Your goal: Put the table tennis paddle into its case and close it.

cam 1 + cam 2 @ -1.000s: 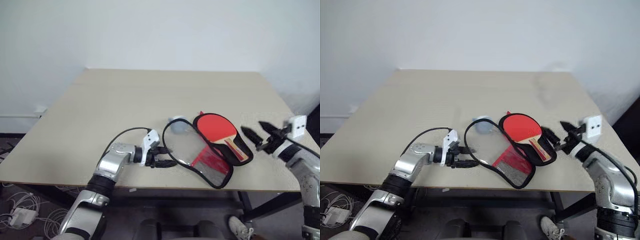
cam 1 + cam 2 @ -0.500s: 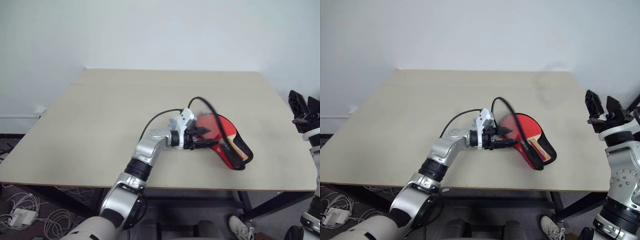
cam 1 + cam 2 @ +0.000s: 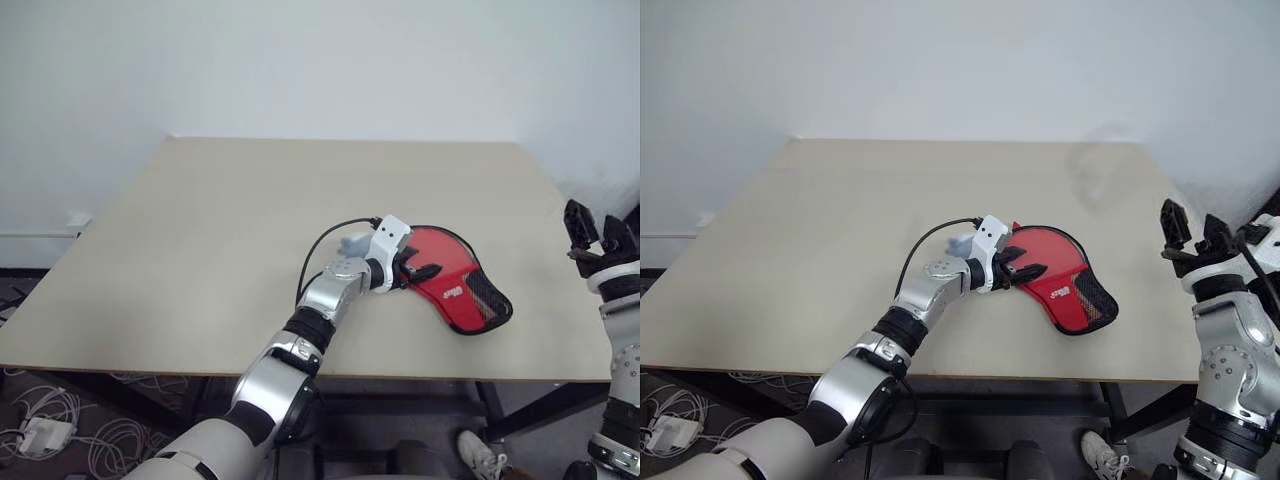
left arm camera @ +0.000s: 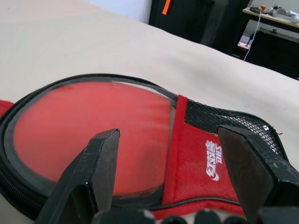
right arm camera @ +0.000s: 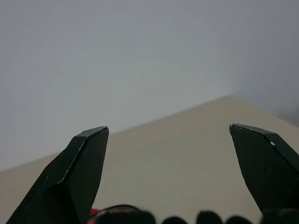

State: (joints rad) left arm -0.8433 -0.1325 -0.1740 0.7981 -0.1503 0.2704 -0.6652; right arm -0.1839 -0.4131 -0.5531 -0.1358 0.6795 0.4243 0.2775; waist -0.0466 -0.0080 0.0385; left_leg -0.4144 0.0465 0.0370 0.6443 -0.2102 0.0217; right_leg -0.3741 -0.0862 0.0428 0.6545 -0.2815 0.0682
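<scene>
Left eye view, case [image 3: 450, 285] near table [image 3: 200, 230] front edge, both grippers' jaws spread.

The case [image 3: 450, 285] lies on the table [image 3: 200, 230], right of centre in the head frame and toward the near edge, its wider rounded end pointing to the frame's left. The table tennis paddle [image 4: 88, 135] sits inside it, under the clear side. My left gripper [image 3: 412, 270] hangs over that rounded end, jaws spread above the case. A small lump [image 3: 352, 243] rests on the table just left of the case, behind my left wrist. My right gripper [image 3: 596, 228] is at the frame's right edge, past the table's right side, well apart from the case, spread wide.
</scene>
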